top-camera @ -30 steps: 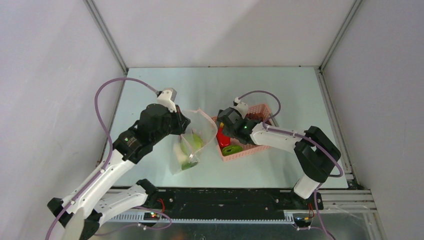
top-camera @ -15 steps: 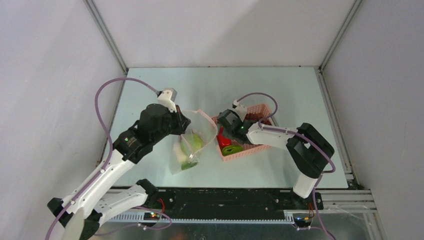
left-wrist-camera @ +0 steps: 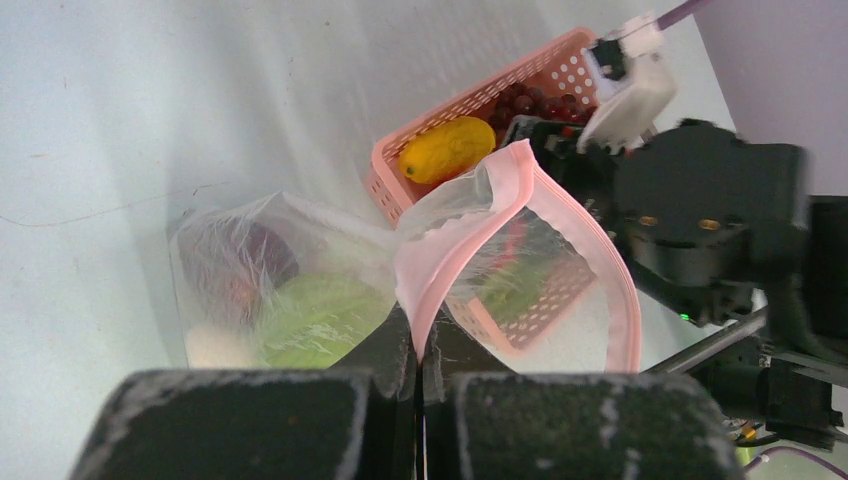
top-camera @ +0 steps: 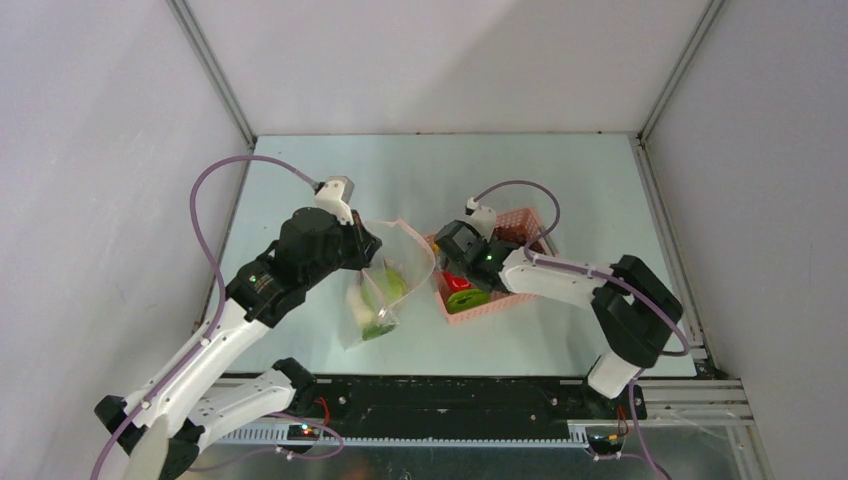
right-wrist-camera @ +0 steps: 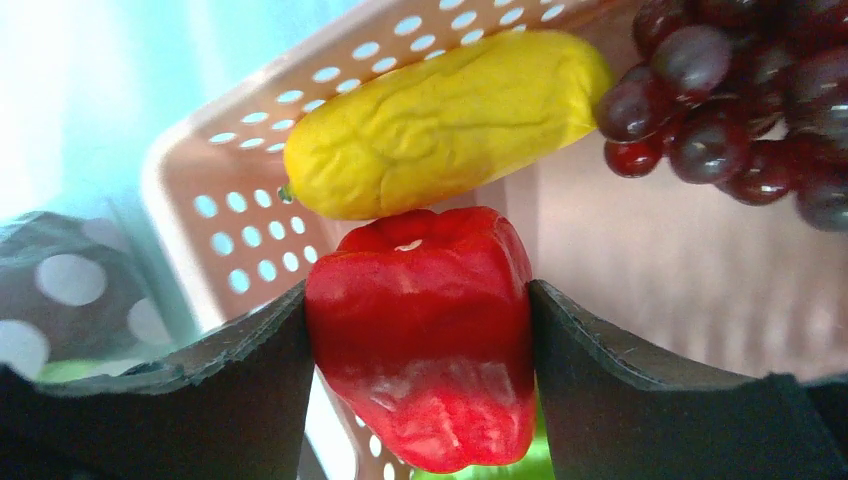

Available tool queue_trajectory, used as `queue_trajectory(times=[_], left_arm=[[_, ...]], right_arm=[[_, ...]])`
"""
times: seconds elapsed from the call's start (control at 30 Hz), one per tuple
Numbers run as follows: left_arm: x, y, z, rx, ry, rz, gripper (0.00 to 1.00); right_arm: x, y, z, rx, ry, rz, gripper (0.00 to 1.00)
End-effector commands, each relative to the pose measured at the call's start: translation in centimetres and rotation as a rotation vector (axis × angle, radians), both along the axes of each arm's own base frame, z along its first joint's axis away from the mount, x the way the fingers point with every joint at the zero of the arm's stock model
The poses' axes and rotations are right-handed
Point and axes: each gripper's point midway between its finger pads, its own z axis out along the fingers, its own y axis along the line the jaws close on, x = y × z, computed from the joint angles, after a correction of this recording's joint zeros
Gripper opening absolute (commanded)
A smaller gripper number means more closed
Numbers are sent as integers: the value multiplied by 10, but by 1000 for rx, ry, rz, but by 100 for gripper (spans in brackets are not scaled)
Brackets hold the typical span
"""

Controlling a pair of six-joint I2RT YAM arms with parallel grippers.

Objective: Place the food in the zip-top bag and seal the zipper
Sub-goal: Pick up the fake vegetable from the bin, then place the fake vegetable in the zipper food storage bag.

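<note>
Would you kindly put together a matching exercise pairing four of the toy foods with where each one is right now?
1 red pepper
2 yellow fruit
3 grapes
4 leafy green

A inside the zip-top bag
B between the right end effector fingers
C in the pink basket, touching the pepper
D in the basket, apart from the pepper

Pairs: 1-B, 2-C, 3-D, 4-A

Pale grey walls (top-camera: 430, 60), pale teal tabletop (top-camera: 330, 170), aluminium corner posts (top-camera: 216, 75)
</note>
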Motion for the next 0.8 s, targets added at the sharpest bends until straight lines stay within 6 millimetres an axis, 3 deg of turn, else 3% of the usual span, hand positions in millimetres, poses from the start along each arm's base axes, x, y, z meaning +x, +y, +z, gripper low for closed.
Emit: queue_trajectory(times=[0.0,0.2,0.27,0.37,0.57,0.63,0.77], left_arm=[[3,-5,6,-39,-23,-9,0],[2,-6,6,-44,-20,-16,0],[1,-8,5,-47,-15,-23,0],[1,-8,5,-48,-15,-24,0],[1,-8,5,-48,-15,-25,0],[1,-9,5,-50,-16,-28,0],[1,-8,6,-48,-18,-22,0]], right_arm=[[9,-14,64,12,-153,-42,57],[2,-29,131,47,-292,-11,57],[-4,-31,167,98,-372,13,57],[-15,-28,203,177,-460,67,57],[-48,-4,278,450,-663,304,57],[-71,14,305,555,-732,467,57],[-104,44,322,659,-772,705,57]])
